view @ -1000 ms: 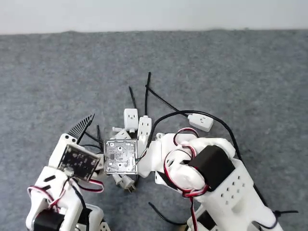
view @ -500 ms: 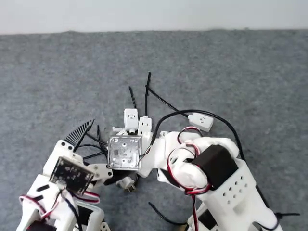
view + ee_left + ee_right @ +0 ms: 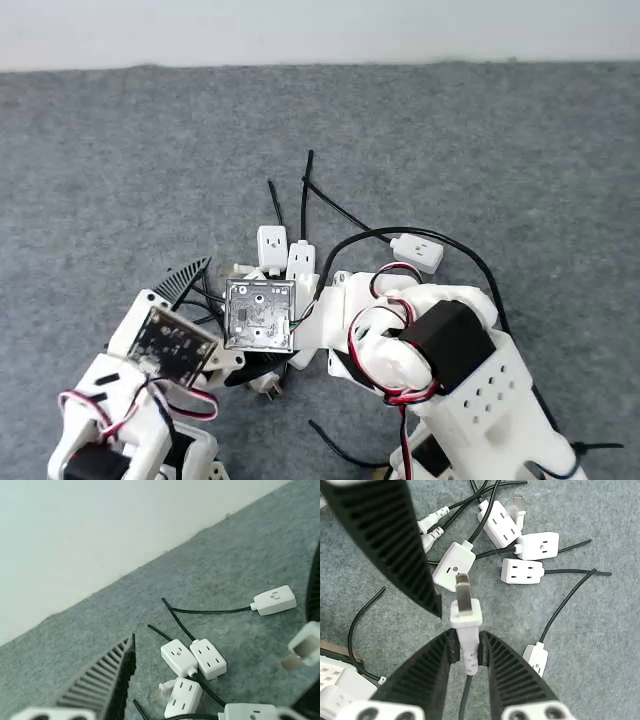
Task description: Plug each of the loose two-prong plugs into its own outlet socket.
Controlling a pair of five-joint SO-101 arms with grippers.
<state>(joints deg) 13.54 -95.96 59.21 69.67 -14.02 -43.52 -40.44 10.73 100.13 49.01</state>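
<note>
Plug: a white two-prong plug [image 3: 465,622] stands between the ridged black fingers [image 3: 427,677] of the right gripper [image 3: 466,645]. Its flat metal prongs point away from the wrist, and its black cord runs back between the fingers.
Right gripper: clamped on the plug and held over the grey mat [image 3: 480,150].
Nearest outlet: a white single socket [image 3: 452,564] on a black cord lies just past the prongs with its slots facing up. Whether the prongs touch it cannot be told.
Outlet group: two white socket blocks [image 3: 209,658] lie side by side and touching near the middle of the mat. A third block [image 3: 183,698] lies just beside them.
Outlying outlet: a far socket [image 3: 274,600] on its own black cord lies well apart from the group.
Spare plugs: two small white plugs [image 3: 431,527] lie side by side at the edge of the group, cords attached.
Left gripper: the left gripper [image 3: 220,615] is spread wide with nothing between its jaws, and its ridged finger [image 3: 102,680] is near the group.
Writing: the circuit board [image 3: 260,315] on the right wrist carries markings too small to read.
Background: the mat meets a white wall [image 3: 320,30] at its far edge.
</note>
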